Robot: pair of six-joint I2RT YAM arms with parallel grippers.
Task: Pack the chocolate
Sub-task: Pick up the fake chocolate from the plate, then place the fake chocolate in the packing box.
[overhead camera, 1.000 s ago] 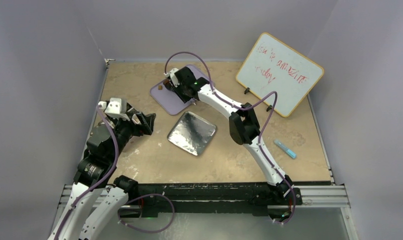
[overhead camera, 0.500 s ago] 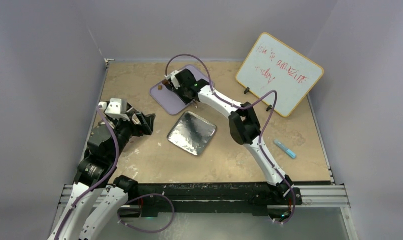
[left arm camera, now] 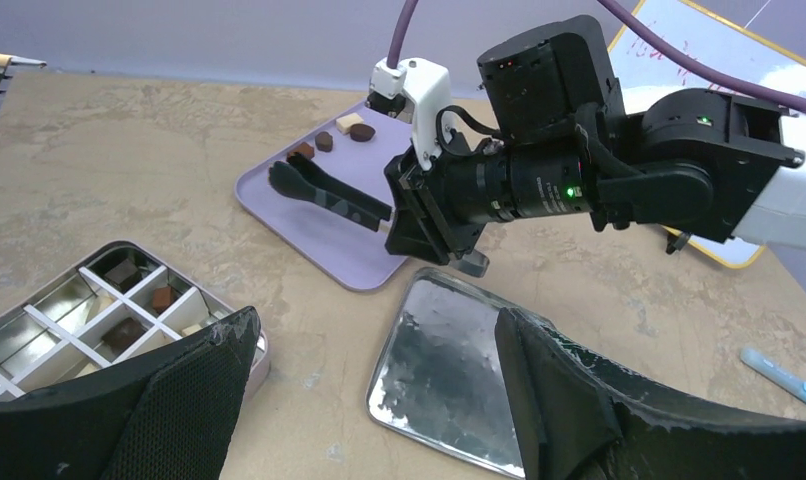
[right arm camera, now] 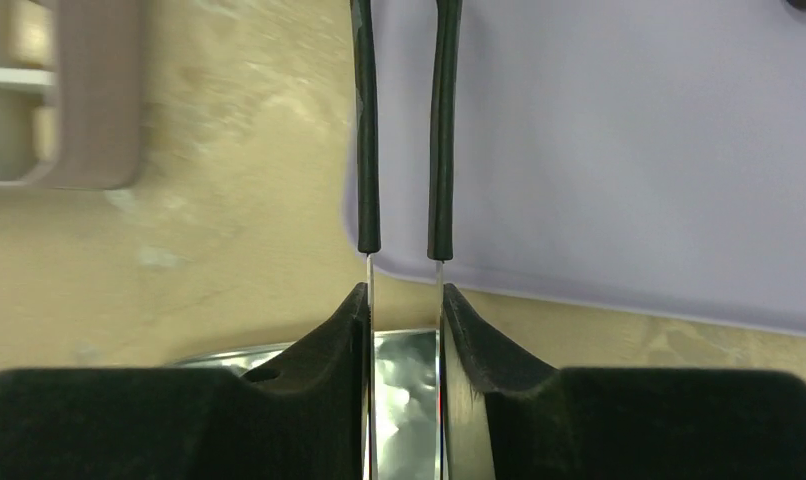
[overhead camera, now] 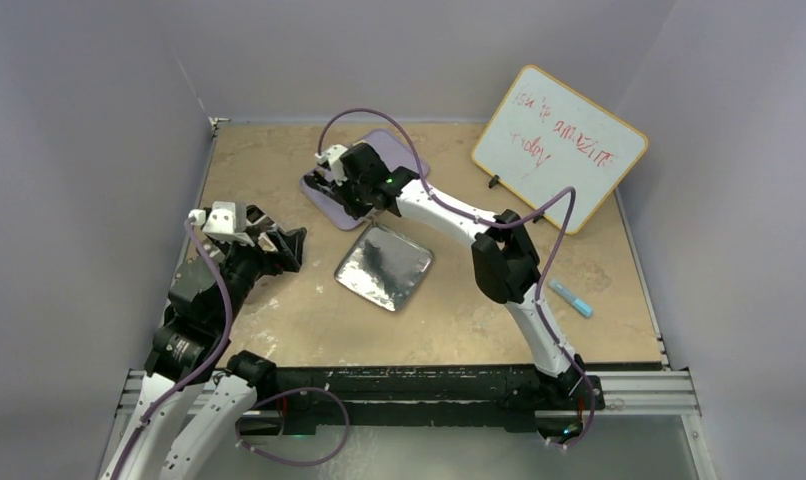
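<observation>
A few chocolate pieces (left arm camera: pixel 161 297) lie in the divided box (left arm camera: pixel 39 335) left of the lilac tray (left arm camera: pixel 309 235), more wait on it; the right gripper (right arm camera: pixel 404 300) clamps tongs (left arm camera: pixel 329 192) in its jaws, the left gripper (left arm camera: pixel 377 325) holds its jaws open.

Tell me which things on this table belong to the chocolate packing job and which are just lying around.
Part of the job: chocolates, the lilac tray they sit on, the divided tin, the tongs held in the right tool.
Just lying about: whiteboard, blue pen. The silver square has no clear role.
</observation>
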